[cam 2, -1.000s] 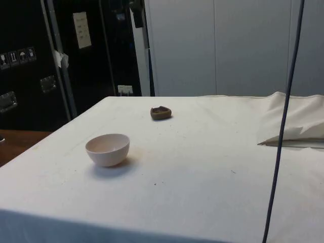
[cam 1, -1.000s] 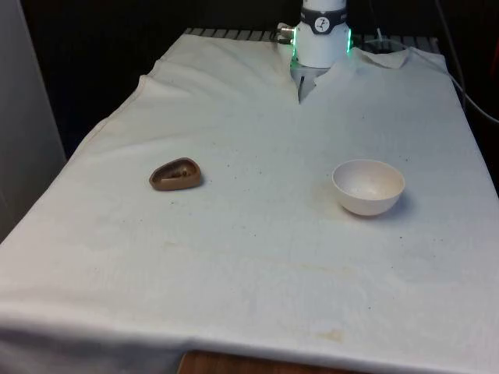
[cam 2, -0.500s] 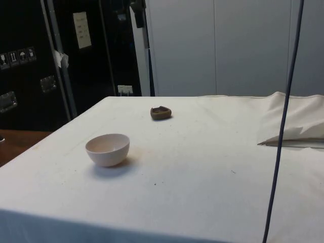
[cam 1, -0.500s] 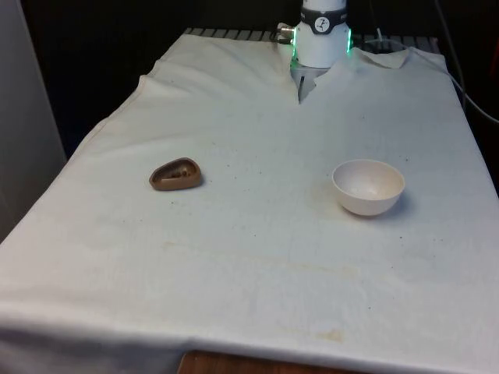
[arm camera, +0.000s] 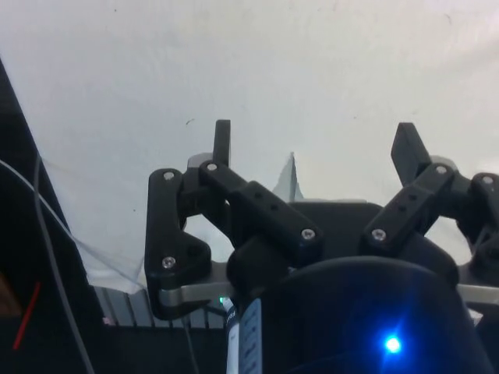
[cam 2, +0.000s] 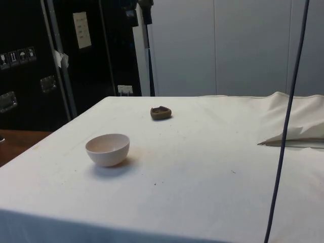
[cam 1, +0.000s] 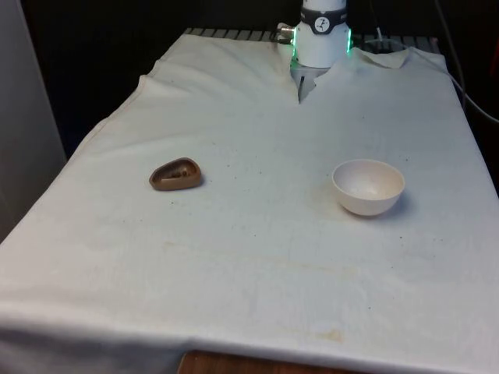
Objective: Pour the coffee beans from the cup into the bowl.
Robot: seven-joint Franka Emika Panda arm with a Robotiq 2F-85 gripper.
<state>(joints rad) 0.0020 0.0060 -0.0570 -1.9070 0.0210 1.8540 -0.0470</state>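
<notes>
A small brown cup [cam 1: 176,174] holding dark coffee beans sits on the white cloth toward the front view's left, and lies far across the table in the side view [cam 2: 161,112]. A white bowl [cam 1: 368,186] stands upright and looks empty toward the front view's right, close to the camera in the side view [cam 2: 107,149]. In the wrist view my gripper [arm camera: 314,139] is open high above bare cloth, with nothing between its fingers [arm camera: 222,132]. It is well away from both the cup and the bowl.
The robot's white base [cam 1: 322,35] stands at the table's far end, with a slit and folds in the cloth [cam 1: 300,86] before it. A dark cable [cam 2: 283,126] hangs down at the side view's right. Raised cloth folds [cam 2: 298,126] lie there too.
The cup and bowl have not moved. In the side view the hanging cable has swung slightly to the right, and a dark part at the top edge has shifted right.
</notes>
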